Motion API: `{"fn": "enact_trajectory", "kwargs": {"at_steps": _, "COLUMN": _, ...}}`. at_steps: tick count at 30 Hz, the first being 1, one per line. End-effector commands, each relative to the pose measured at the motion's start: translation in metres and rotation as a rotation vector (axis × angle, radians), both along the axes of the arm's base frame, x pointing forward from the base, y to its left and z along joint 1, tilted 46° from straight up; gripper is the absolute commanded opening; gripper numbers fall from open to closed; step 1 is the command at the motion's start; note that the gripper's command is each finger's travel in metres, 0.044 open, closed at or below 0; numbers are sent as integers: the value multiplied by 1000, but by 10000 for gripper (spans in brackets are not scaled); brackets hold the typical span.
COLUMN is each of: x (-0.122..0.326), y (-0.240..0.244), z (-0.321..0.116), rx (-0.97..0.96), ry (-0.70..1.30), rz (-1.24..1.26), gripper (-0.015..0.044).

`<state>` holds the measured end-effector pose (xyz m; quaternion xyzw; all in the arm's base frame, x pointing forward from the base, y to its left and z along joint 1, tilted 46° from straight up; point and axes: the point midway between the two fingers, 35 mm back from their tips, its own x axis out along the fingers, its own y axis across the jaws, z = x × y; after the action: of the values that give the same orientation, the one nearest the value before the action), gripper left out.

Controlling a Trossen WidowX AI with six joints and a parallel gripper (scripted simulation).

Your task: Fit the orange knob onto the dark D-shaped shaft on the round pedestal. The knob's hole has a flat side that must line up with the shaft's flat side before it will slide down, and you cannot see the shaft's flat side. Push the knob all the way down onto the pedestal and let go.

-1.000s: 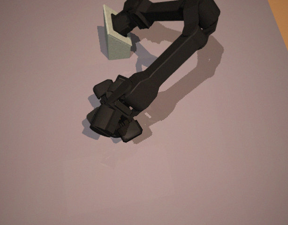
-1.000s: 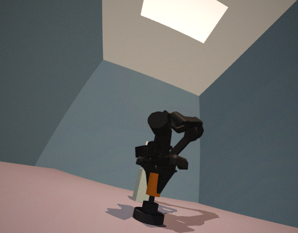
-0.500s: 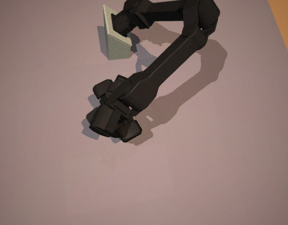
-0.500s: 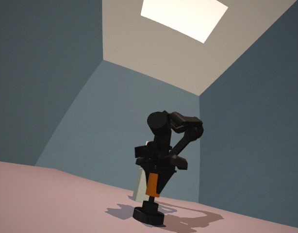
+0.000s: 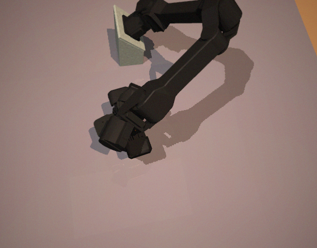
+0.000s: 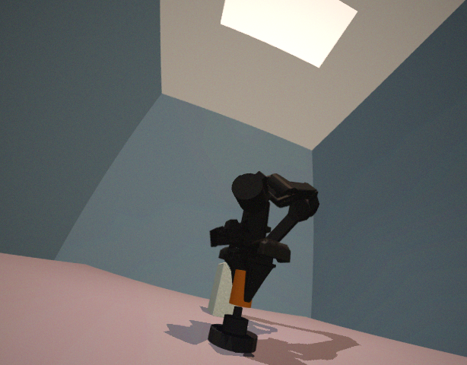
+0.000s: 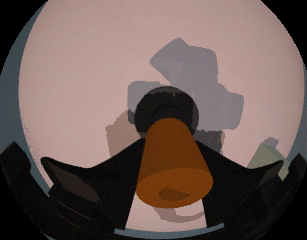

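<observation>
Currently the pincer [image 5: 118,133] [image 6: 241,290] [image 7: 169,144] is pinching the orange knob [image 6: 238,288] [image 7: 174,160] upright above the round pedestal [image 6: 232,338] [image 7: 165,102], whose shaft [image 6: 237,312] is standing beneath it, well inside the counter's right edge.

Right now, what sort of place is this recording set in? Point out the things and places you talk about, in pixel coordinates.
It looks like a bare indoor room, perhaps a robot test space: blue walls [image 6: 226,196], a glowing ceiling panel [image 6: 288,27], and a robot arm [image 5: 190,64] [image 6: 281,231] over a plain pink surface [image 5: 233,186] [image 6: 68,314] [image 7: 83,60].
</observation>
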<state>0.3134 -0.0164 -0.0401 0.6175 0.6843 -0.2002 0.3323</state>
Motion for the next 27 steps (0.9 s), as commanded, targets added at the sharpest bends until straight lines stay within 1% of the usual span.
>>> {"fn": "enact_trajectory", "kwargs": {"at_steps": 1, "x": 0, "y": -2, "z": -1, "rx": -2, "ry": 6, "rz": -14, "gripper": 0}}
{"fn": "enact_trajectory", "kwargs": {"at_steps": 27, "x": -1, "y": 0, "z": 0, "rx": -2, "ry": 6, "rz": -14, "gripper": 0}}
